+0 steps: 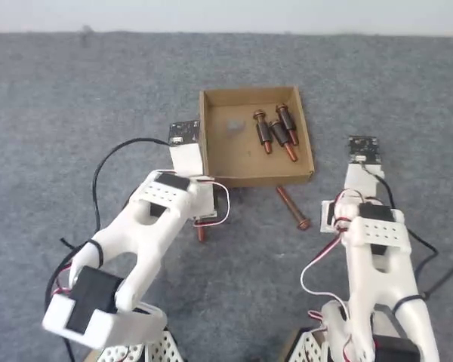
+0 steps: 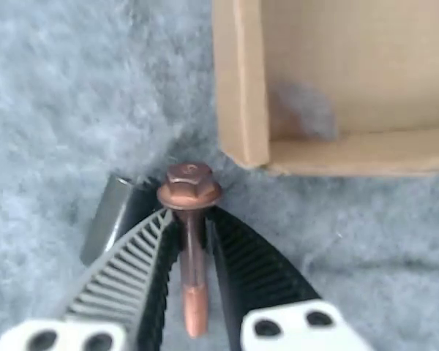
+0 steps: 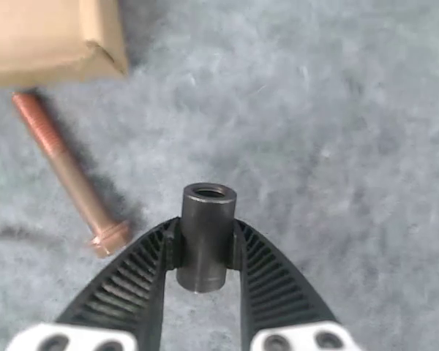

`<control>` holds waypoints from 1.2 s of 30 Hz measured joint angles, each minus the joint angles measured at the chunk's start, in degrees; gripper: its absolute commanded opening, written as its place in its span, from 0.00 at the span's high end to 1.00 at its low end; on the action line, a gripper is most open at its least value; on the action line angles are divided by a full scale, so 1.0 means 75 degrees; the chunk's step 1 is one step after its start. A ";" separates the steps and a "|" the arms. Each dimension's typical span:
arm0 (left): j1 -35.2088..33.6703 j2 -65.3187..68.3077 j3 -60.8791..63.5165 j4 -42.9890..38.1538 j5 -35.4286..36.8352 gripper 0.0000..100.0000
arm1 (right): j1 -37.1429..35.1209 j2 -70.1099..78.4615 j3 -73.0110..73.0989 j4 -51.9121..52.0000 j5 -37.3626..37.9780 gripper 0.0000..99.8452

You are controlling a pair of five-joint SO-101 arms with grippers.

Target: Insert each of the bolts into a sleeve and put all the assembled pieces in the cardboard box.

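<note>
L gripper (image 2: 190, 223) clamps a bolt (image 2: 189, 189) by the near-left corner of the cardboard box (image 2: 241, 88); R gripper (image 3: 205, 232) clamps a sleeve (image 3: 208, 212). Box sits toward the far edge of the table (image 1: 60, 90) w/ 3 assembled pcs (image 1: 275, 130) inside, spare bolt (image 1: 291, 207) just outside its near wall.

You're looking at a small robotics test bench. A grey carpet-like mat (image 1: 60, 113) covers the table, and a bare pale wall (image 1: 226, 15) runs along 12 o'clock. Two white plastic arms sit on it, the left arm (image 1: 143, 234) at 7 o'clock and the right arm (image 1: 377, 256) at 5 o'clock. A loose black cable (image 1: 98, 188) and red-and-white wires (image 1: 228, 202) are exposed. Hardware on the mat: a cardboard box (image 1: 204, 143) just past centre toward 12 o'clock, with bolts (image 1: 275, 132) in it.
</note>
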 measured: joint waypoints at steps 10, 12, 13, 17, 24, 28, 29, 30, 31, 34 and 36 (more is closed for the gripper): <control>0.0000 -0.0023 0.0082 -0.0152 -0.0844 0.99 | -0.0481 0.0000 0.0035 -0.2801 0.0000 0.99; 0.0000 -0.0023 0.0082 -0.0152 -0.0903 0.99 | -0.0469 0.0000 0.0035 -0.3540 0.0000 0.99; 0.0000 -0.0023 0.0082 -0.0152 -0.0914 0.99 | -0.0457 0.0000 0.0035 -0.3903 0.0000 0.99; 0.0000 -0.0023 0.0082 -0.0152 -0.0926 0.99 | -0.0539 0.0000 0.0586 -0.5380 0.0000 0.99; 0.0000 -0.0023 0.0082 -0.0152 -0.0926 0.99 | -0.1407 0.0000 0.2333 -0.8522 0.0000 0.99; 0.0000 -0.0023 0.0082 -0.0152 -0.0926 0.99 | -0.1981 0.0000 0.2719 -0.9811 0.0000 0.99; 0.0000 -0.0023 0.0082 -0.0152 -0.0926 0.99 | -0.2063 0.0000 0.2719 -0.9952 0.0000 0.99; 0.0000 -0.0023 0.0082 -0.0152 -0.0926 0.99 | -0.2133 0.0000 0.2719 -1.0022 0.0000 0.99; 0.0000 -0.0023 0.0082 -0.0152 -0.0926 0.99 | -0.2168 0.0000 0.2719 -1.0069 0.0000 0.99; 0.0000 -0.0094 0.0223 -0.0164 -0.0926 0.99 | -0.2356 0.0000 0.2719 -1.0151 0.0000 0.99; 0.0000 -0.0117 0.0270 -0.0188 -0.0926 0.99 | -0.2403 0.0141 0.2649 -1.0174 0.0000 0.99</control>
